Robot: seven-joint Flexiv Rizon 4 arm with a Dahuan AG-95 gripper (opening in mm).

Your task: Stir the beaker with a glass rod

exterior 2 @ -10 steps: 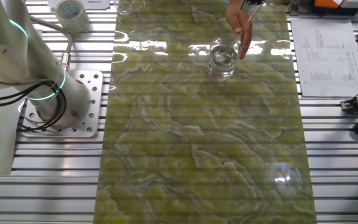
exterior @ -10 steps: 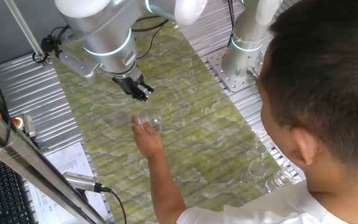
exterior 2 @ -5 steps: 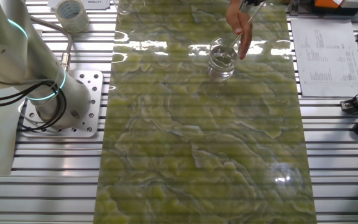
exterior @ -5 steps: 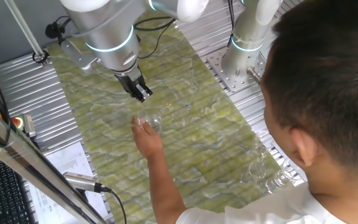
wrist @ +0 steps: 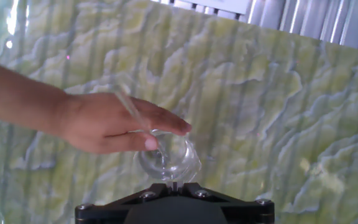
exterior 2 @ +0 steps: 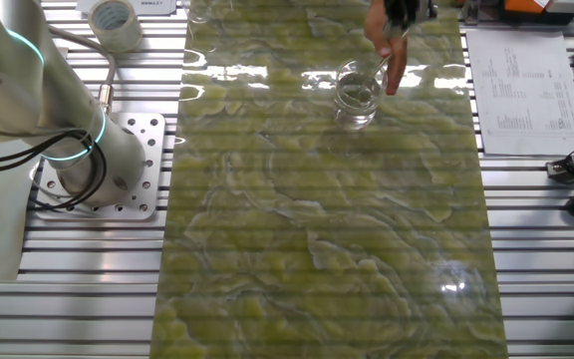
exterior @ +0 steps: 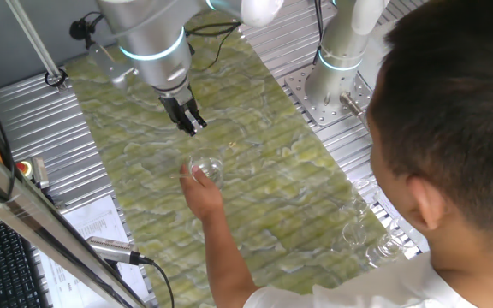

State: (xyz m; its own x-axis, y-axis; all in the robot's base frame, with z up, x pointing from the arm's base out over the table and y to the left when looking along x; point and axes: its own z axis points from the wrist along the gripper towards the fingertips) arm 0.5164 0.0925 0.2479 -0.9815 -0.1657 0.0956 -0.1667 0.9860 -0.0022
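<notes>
I counted one small clear glass beaker (exterior: pixel 205 167), one very thin transparent glass rod (wrist: pixel 135 118), one black two-finger robot hand (exterior: pixel 190 125) and one person's bare hand (wrist: pixel 107 123) on the job. The beaker stood upright on the green-and-yellow marbled surface (exterior 2: pixel 317 249), toward one end of it. The rod leaned at a slant with its lower end inside the beaker and its upper part lying across the person's hand, which rested against the beaker's rim. In the other fixed view the beaker (exterior 2: pixel 356 93) sat at that hand's fingertips, with the rod (exterior 2: pixel 380 68) showing as a faint bright line between them.

My robot hand hung above the surface, near the beaker but apart from it, touching neither beaker nor rod. From the hand view the beaker (wrist: pixel 166 158) lay just ahead of the black hand housing at the bottom edge. Its fingers stood together.

Elsewhere I saw a cluster of small clear glass vessels (exterior: pixel 375 244) at the surface's far end, one roll of pale tape (exterior 2: pixel 114 22) and a printed paper sheet (exterior 2: pixel 519 90) whose writing was too small to read.
</notes>
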